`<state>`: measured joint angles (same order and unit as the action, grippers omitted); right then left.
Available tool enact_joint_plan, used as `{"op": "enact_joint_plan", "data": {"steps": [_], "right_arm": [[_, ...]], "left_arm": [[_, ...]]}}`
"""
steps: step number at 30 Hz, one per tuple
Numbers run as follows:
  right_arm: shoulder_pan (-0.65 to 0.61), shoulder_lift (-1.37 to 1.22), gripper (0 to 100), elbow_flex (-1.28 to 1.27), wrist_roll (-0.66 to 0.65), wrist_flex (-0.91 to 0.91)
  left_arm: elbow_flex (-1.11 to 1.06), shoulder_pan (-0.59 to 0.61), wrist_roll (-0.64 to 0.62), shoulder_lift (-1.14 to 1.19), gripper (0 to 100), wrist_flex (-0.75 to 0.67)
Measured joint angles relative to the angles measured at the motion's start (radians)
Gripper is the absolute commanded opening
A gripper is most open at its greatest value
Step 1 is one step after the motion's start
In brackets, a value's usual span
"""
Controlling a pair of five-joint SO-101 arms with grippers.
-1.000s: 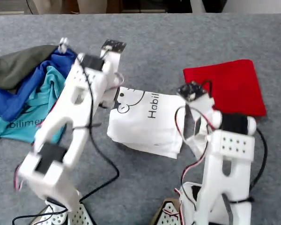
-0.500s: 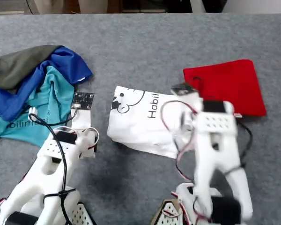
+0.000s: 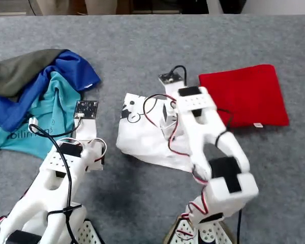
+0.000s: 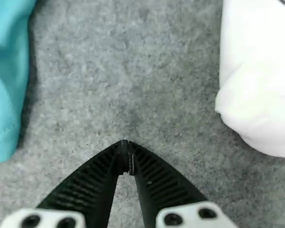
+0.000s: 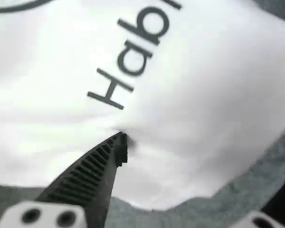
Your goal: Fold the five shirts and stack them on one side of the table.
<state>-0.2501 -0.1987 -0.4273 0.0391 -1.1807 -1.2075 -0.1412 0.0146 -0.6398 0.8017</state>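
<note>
At the middle of the tabletop (image 3: 193, 46) lies the white shirt (image 3: 142, 140), partly folded and rumpled along its near edge. The right tool (image 3: 166, 112) stands over it with jaws spread and one finger (image 5: 104, 166) pressed into the cloth beside the print, probably to grip it. The left tool (image 4: 125, 149), pressed together on nothing, hangs above bare tabletop between the white shirt and the teal shirt (image 3: 46, 117), seemingly kept clear. The red shirt (image 3: 246, 94) lies folded flat on the right, likely the base of the stack, while the teal, blue (image 3: 66, 71) and dark grey (image 3: 20, 68) shirts sit heaped at the far left.
</note>
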Motion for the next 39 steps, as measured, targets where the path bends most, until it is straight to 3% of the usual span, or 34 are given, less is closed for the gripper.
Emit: {"op": "enact_joint_plan", "data": {"steps": [8, 18, 26, 32, 39], "right_arm": [[0.000, -0.078, 0.0, 0.046, 0.000, 0.006], [0.017, -0.100, 0.7, 0.133, 0.000, -0.060], [0.054, -0.115, 0.5, 0.582, -0.104, -0.359], [0.175, -0.115, 0.2, 0.916, -0.224, -0.476], [0.400, -0.167, 0.2, 0.947, -0.348, -0.485]], "left_arm": [[0.000, 0.000, 0.000, 0.000, 2, 0.000], [0.000, 0.000, 0.000, 0.000, 2, 0.000], [0.000, 0.000, 0.000, 0.000, 2, 0.000], [0.000, 0.000, 0.000, 0.000, 2, 0.000], [0.000, 0.000, 0.000, 0.000, 2, 0.000]]}}
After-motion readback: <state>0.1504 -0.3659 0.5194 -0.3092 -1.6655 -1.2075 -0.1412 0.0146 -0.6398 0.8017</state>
